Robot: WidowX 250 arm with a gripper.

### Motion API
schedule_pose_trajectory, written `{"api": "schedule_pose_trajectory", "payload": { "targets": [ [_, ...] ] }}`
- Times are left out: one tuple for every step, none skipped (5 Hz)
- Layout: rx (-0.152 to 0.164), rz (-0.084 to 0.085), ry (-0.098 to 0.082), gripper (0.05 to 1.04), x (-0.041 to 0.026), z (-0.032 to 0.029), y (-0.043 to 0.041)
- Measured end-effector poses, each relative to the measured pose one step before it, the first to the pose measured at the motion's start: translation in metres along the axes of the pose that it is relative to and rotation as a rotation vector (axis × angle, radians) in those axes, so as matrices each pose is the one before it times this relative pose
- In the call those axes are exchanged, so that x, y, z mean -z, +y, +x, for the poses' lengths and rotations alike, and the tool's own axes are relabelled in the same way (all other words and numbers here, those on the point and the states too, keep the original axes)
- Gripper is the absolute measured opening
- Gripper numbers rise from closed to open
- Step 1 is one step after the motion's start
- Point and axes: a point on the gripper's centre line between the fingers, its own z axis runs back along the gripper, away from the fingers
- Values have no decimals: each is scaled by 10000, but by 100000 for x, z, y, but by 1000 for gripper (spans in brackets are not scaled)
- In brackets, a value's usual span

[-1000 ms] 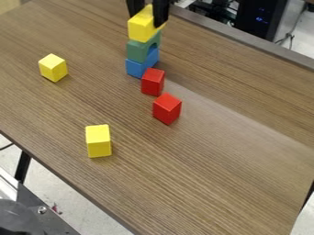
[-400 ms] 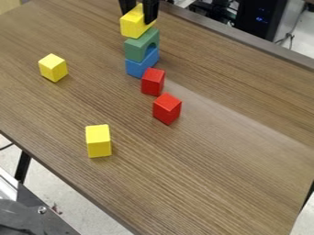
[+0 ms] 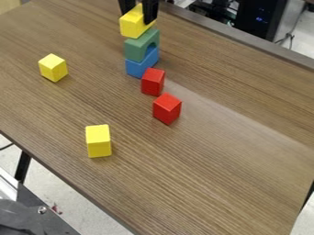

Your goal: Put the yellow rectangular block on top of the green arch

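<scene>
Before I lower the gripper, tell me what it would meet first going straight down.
The yellow block held in the gripper would likely meet the green arch just below it first; whether the two already touch is unclear from this slanted view.

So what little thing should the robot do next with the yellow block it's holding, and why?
I'd ease the yellow rectangular block gently down and centre it over the green arch, without letting go yet. The fingers grip it above the arch's top, but some of that top shows beside it, and I can't tell if they touch.
</scene>
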Motion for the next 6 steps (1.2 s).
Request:
{"api": "schedule_pose_trajectory", "payload": {
  "targets": [
    [41, -3, -33, 572, 42, -451, -113],
    [69, -37, -9, 572, 30, -884, -320],
    [174, 16, -153, 572, -390, -883, -883],
    [31, 15, -58, 572, -159, -149, -110],
    [7, -20, -37, 572, 0, 59, -32],
    [52, -27, -15, 572, 28, 76, -265]
  ]
}}
